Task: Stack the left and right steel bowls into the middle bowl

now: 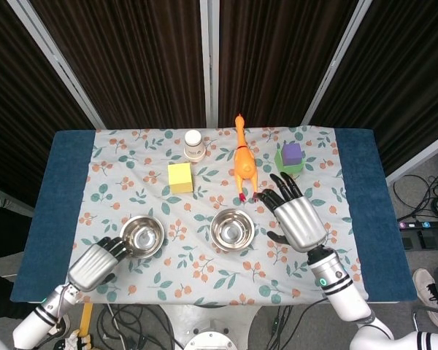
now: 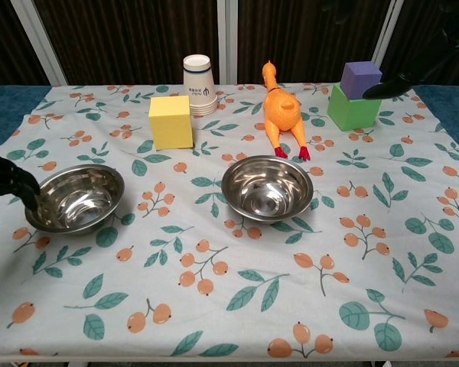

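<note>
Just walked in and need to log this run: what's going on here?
A two-armed robot is stacking steel bowls. The left hand reaches at the near-left rim of the left bowl, not visibly gripping it. The right hand hovers open, right of the middle bowl, holding nothing. Only two bowls show separately.

A floral tablecloth [image 1: 204, 273] is spread over a blue-covered table [image 1: 62, 182]. Near the far edge, a stack of paper cups [image 1: 193, 144] is set left of centre, with a yellow cube [image 1: 180, 177] just in front of it. An orange rubber chicken [image 1: 241, 160] is laid at the middle. Toward the far right corner, a purple cube [image 1: 293, 152] is stacked on a green block [image 1: 285, 165].
</note>
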